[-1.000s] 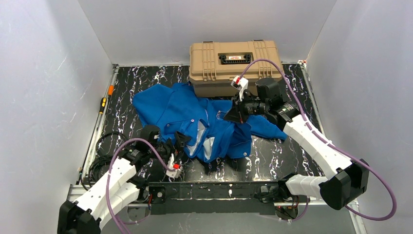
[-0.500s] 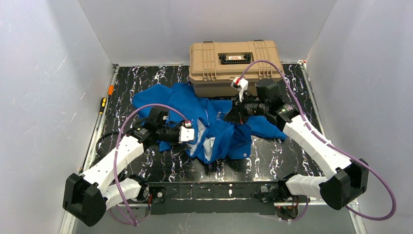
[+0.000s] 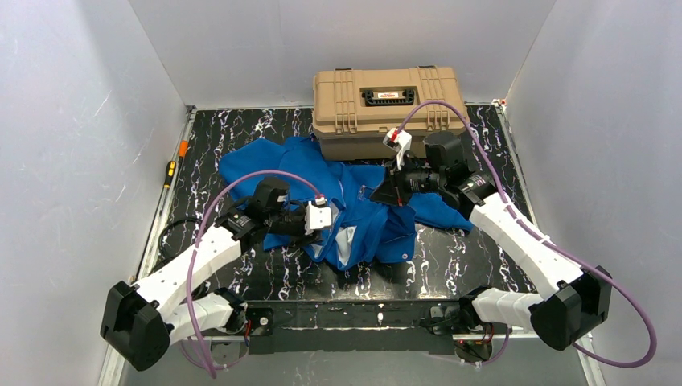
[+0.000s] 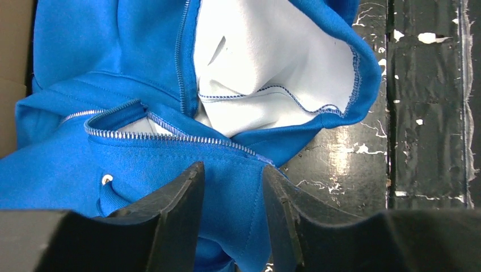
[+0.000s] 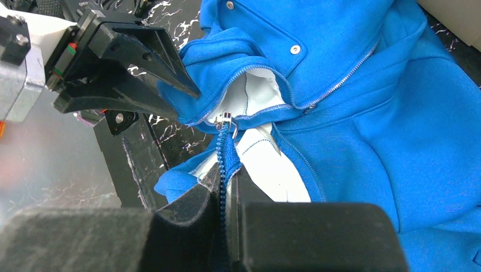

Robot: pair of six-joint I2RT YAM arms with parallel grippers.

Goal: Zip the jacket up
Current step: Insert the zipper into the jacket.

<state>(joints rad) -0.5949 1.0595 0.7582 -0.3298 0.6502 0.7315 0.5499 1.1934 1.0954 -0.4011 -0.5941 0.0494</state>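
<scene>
Black marbled tabletop (image 3: 450,249), white walls: the jacket (image 3: 281,181) lies crumpled at centre, just before a tan case (image 3: 386,104). The right gripper (image 5: 225,190) is clamped tight on the jacket's zipper strip (image 5: 222,153) below the slider (image 5: 226,119). The left gripper (image 4: 231,190), jaws partly parted, straddles blue fabric beside the other zipper edge.

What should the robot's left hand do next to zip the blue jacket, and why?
Probably ease the left gripper forward a little and shut it on the jacket edge at the zipper teeth. Its fingers are open with blue fabric between them and the teeth just ahead, while the right gripper pinches the zipper strip below the slider.
</scene>
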